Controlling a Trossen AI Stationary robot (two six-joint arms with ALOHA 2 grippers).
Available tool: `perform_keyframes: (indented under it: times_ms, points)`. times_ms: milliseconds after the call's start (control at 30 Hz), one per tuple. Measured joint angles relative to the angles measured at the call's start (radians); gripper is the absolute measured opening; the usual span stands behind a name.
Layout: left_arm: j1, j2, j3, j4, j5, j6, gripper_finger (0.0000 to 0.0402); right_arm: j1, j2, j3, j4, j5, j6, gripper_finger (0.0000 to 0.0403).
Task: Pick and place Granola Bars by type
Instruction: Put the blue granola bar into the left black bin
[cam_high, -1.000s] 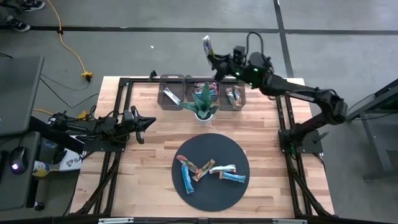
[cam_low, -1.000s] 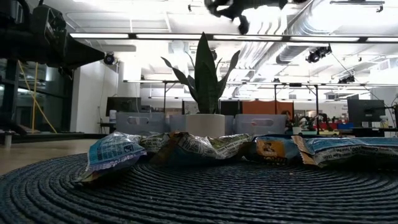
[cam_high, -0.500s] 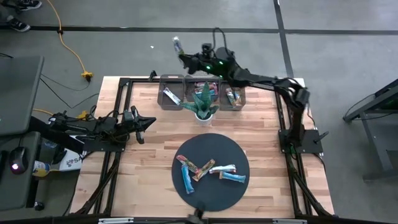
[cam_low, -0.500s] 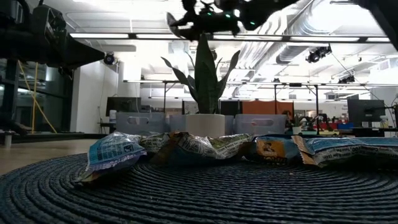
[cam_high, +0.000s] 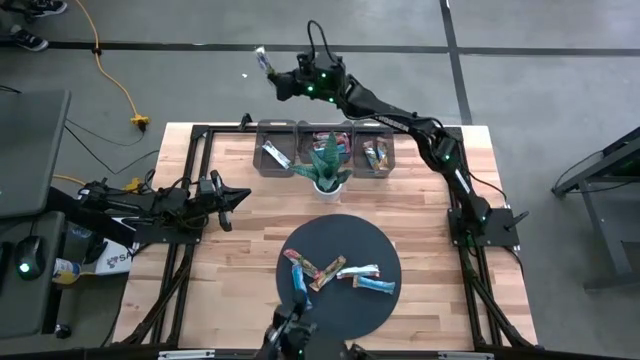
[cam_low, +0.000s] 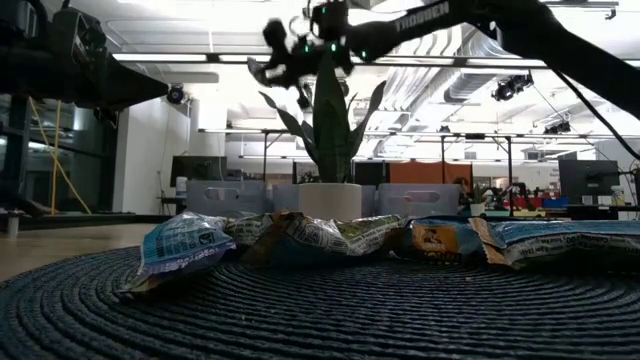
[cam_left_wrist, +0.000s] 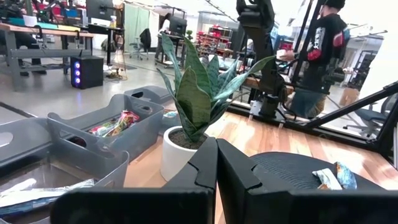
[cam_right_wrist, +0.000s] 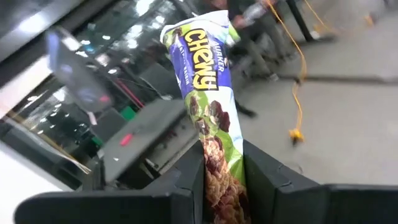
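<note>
My right gripper (cam_high: 278, 82) reaches out high beyond the table's far edge, near the left grey bin (cam_high: 276, 152), and is shut on a purple, white and green "Chewy" granola bar (cam_right_wrist: 202, 81). In the low view the right gripper (cam_low: 283, 68) shows high above the plant. Several more bars (cam_high: 338, 272) lie flat on the round dark mat (cam_high: 375, 240). One bar lies in the left bin, and others lie in the right bin (cam_high: 376, 154). My left gripper (cam_left_wrist: 216, 163) is shut and waits low near the table's left edge (cam_high: 236, 197). My right gripper pinches the Chewy bar's one end (cam_right_wrist: 219, 171) between its two fingers (cam_right_wrist: 267, 182). The rest of the bar sticks out past the fingertips, in line with them. The bar (cam_high: 263, 62) is lifted clear of the table and bins.
A spiky green plant in a white pot (cam_high: 328, 168) stands in front of the middle bin (cam_high: 325, 134), between the bins and the mat. Bare wood lies to the mat's left and right. A person (cam_left_wrist: 318, 56) stands beyond the table in the left wrist view.
My right gripper has carried the bar toward the table's left along the far edge, from above the right bin, past the plant, to beside the left bin, staying shut on it. In the low view it has come lower. The bars on the mat have kept still.
</note>
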Motion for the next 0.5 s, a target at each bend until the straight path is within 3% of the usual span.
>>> perform_keyframes:
  times_ms: [233,500]
  points:
    - [0.000,0.000,0.000,0.000,0.000,0.000,0.0001,-0.029,0.000,-0.153,-0.008,-0.065,0.003,0.0073]
    - [0.000,0.000,0.000,0.000,0.001,0.000,0.0001,-0.049,0.000,-0.218,-0.037,-0.140,-0.078,0.0073]
